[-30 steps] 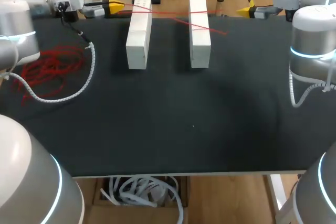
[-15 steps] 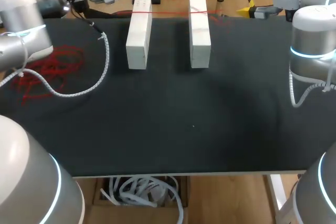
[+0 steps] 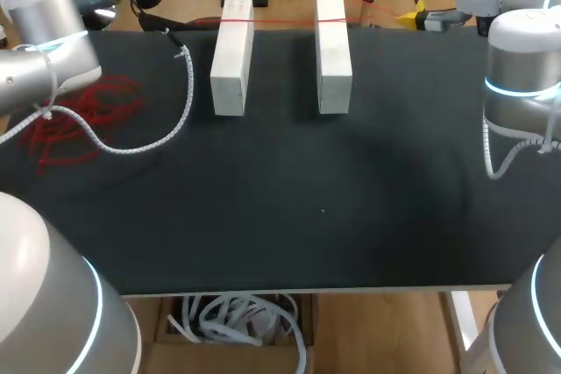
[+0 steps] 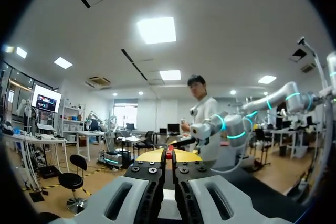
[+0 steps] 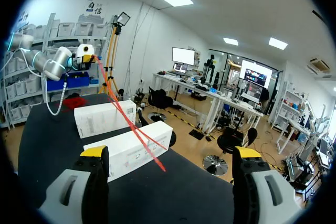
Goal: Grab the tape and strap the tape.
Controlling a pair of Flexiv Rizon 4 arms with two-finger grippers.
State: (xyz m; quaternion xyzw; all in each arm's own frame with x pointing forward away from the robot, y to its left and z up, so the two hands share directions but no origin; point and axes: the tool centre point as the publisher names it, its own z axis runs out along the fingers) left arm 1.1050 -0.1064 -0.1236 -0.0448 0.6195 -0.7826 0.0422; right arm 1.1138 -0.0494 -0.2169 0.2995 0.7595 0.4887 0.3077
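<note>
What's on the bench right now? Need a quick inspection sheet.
Surface: black table, flat, nothing spilled that shows.
Job's things: two white boxes side by side at the far edge; red tape stretched across their far ends; loose heap of tape on the table's left part.
Clutter: nothing seen.
Grippers: left gripper beyond the far left corner, shut on the red tape; right gripper at the far right, open, holding nothing.
Cables: white coiled cable from the left arm hangs in a loop above the table; right arm's cable hangs at the right edge.
Surroundings: nothing seen reaching over the table.
</note>
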